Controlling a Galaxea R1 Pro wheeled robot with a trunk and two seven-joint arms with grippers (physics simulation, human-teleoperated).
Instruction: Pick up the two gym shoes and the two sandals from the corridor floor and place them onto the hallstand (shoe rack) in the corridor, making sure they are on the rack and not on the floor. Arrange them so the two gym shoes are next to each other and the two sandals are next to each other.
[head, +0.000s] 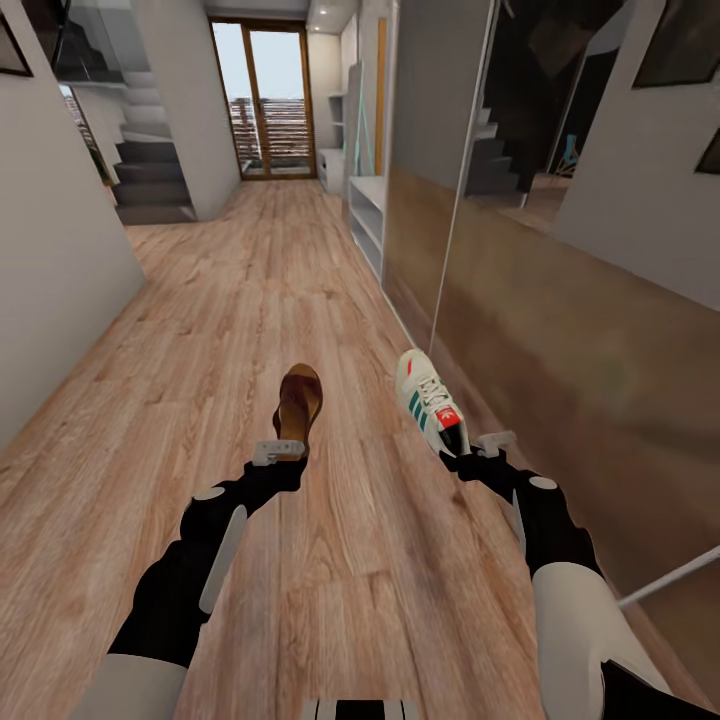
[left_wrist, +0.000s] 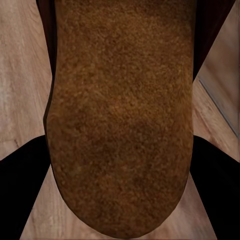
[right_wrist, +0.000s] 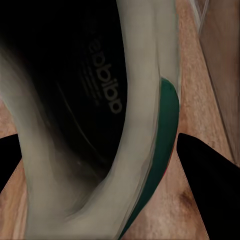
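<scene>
1. Corridor floor (head: 220, 330) — warm brown wood-grain planks running ahead to a glazed door at the far end; a grey staircase stands off to the left.
2. Mirrored sliding-door wardrobe (head: 560, 300) — tall reflective panels lining the right wall, just beside the right arm.
3. Hallstand (head: 366, 205) — light grey shelved unit with a low bench base, set against the right wall beyond the wardrobe; well apart from the robot. No shoe can be made out on it from here.
4. Gym shoe (head: 431, 402) — white lace-up sneaker with green side stripes and red patches, carried above the floor, toe pointing away. The right claw (head: 470, 458) grips it at the heel end; in the right wrist view the shoe's opening and green-edged heel (right_wrist: 150, 150) sit between the dark fingers (right_wrist: 210, 175).
5. Sandal (head: 299, 403) — flat brown leather-look open sandal, also lifted, toe forward. The left claw (head: 280, 452) is closed on its rear end; in the left wrist view the brown sole (left_wrist: 120, 120) lies between the fingers (left_wrist: 20, 190).
6. Step in hand — judged as transport: one shoe per arm, carried toward the rack.
7. Next move calls for driving on along the corridor, turning to face the hallstand, and setting each shoe on a tier with room alongside for its mate. The second gym shoe and second sandal are unlocated.
</scene>
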